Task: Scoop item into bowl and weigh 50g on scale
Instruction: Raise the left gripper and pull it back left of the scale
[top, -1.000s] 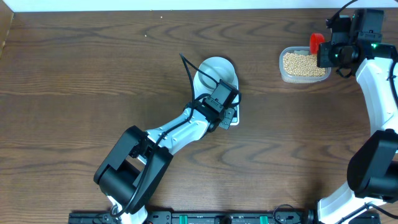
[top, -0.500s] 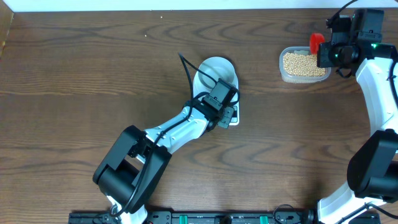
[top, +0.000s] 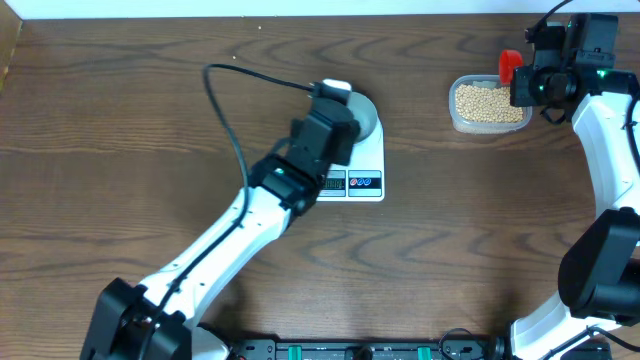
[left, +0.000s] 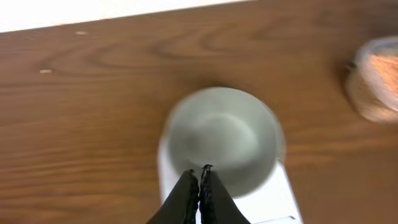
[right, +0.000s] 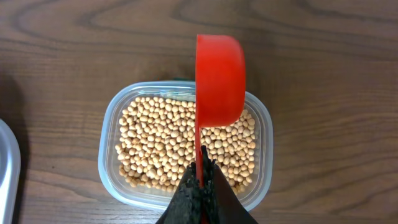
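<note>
Beans (right: 180, 143) are lying just under scoop (right: 219, 74); R pincer (right: 200, 180) is clamping its handle; L pincer (left: 200, 175), tips together, is hovering at bowl (left: 227, 134).

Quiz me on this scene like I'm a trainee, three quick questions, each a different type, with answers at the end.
1. True or false: the bowl on the scale already holds beans.
2. What does the right end effector grip? A) the bowl B) a red scoop C) nothing
3. Fill in: the beans lie in a clear plastic ____.
Key: 1 false, the bowl is empty. 2 B. 3 tub.
</note>
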